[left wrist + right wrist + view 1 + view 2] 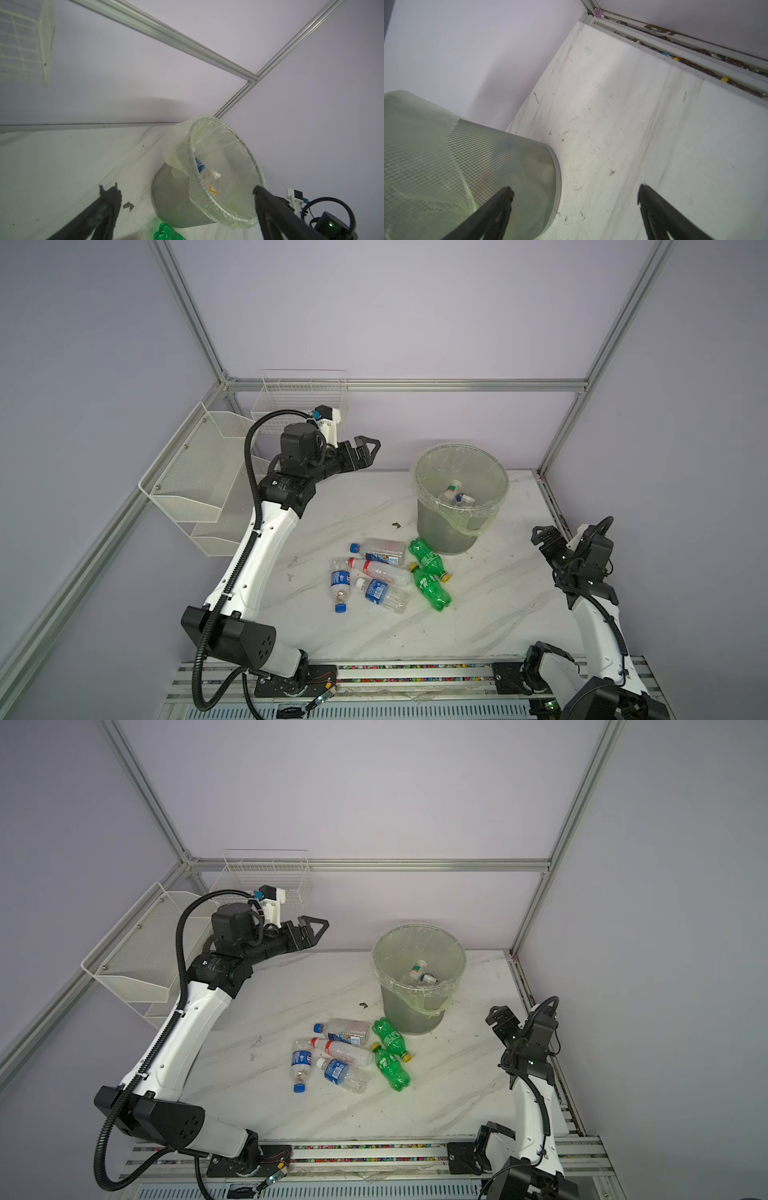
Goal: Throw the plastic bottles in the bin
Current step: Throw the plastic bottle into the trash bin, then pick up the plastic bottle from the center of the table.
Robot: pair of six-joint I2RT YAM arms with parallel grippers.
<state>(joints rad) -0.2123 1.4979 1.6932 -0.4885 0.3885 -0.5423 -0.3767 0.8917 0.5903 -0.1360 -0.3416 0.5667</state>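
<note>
The bin (440, 531) (405, 1011), grey mesh lined with a clear bag, stands at the back right of the table. Two plastic bottles lie inside it: a white-capped one (453, 488) (212, 180) and a blue-labelled one (464, 499). Several more lie in a cluster on the table (291, 639) in front of the bin: clear ones (382, 549) and two green ones (428, 558) (392, 1073). My left gripper (370, 450) (318, 928) (185, 190) is raised to the left of the bin, open and empty. My right gripper (540, 536) (575, 189) hangs open and empty, to the right of the bin (488, 162).
A white wire basket (303, 398) and white mesh baskets (199, 481) hang on the back-left walls, close behind my left arm. A small dark scrap (395, 524) lies left of the bin. Aluminium frame posts and walls enclose the table.
</note>
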